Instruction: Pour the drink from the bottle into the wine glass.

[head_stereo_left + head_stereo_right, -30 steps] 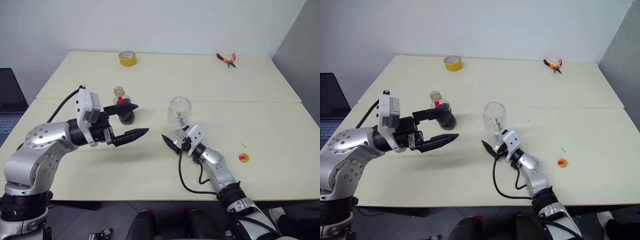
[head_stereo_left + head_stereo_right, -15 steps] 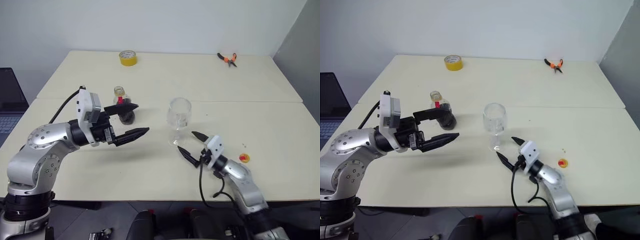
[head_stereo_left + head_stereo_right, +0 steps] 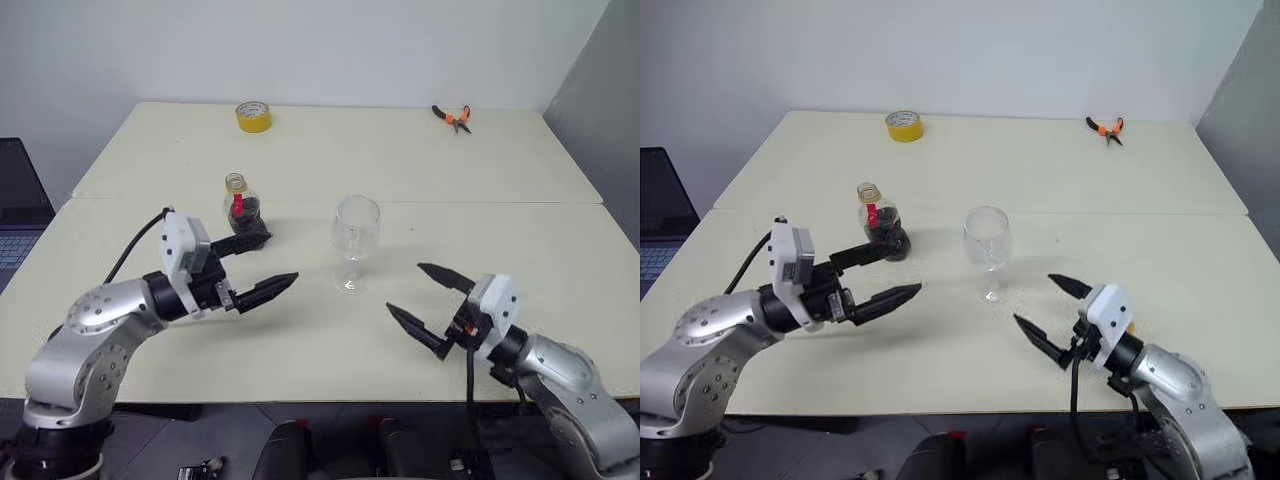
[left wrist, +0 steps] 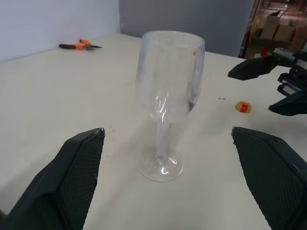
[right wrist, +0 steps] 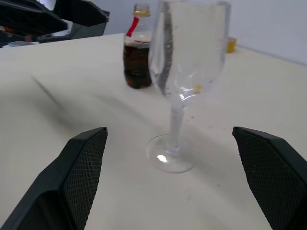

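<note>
Silver arms, black fingers [image 3: 268, 289]

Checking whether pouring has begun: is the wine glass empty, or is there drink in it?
Empty. The wine glass looks clear through its whole bowl, while the dark drink sits in the bottle standing behind it.

One bottle [image 3: 241, 208], one wine glass [image 3: 355, 240], one tape roll [image 3: 253, 116], one pliers [image 3: 453, 116]

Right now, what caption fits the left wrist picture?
Empty glass standing between open left jaws, pliers far behind.
</note>
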